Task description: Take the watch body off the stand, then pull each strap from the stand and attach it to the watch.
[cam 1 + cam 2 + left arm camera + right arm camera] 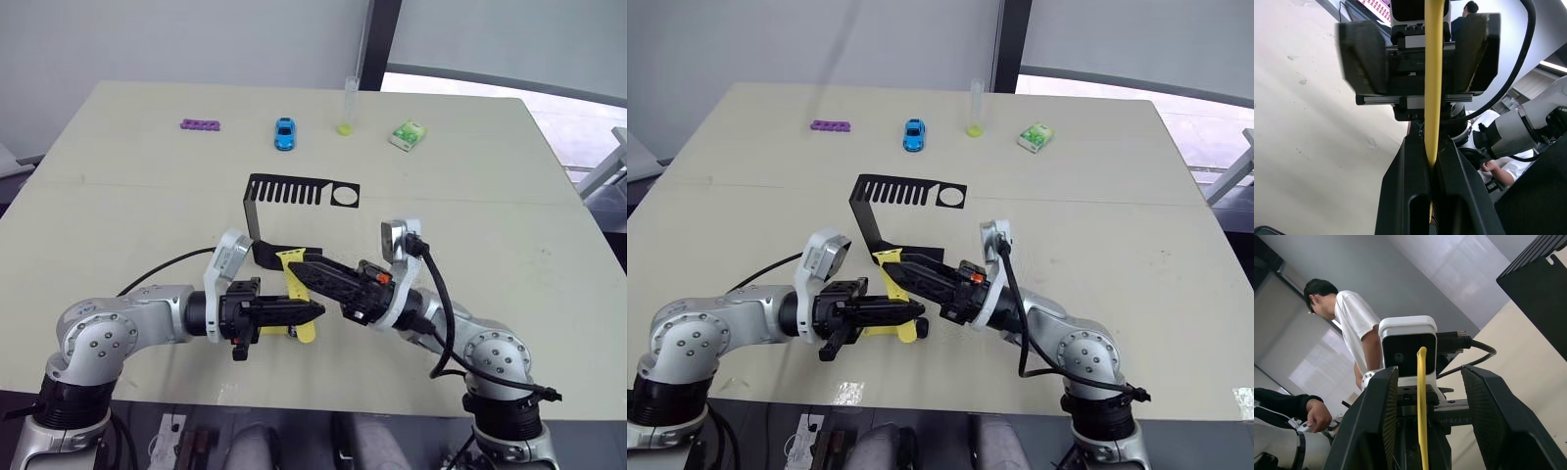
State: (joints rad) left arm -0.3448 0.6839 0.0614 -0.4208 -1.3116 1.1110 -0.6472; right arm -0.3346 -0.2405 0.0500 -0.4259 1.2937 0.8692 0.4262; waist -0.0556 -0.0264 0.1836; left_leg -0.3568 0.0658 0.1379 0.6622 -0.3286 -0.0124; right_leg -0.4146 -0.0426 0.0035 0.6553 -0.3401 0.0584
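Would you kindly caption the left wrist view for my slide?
Left tool shut on a yellow strap, facing the right tool.

Yellow strap (297, 294) pinched in left pincer (312, 313), beside black stand (294, 192); watch body possibly hidden.

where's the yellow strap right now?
In the left eye view the yellow strap is near the table's front edge, just in front of the black stand, pinched in the left gripper with the right gripper meeting it.
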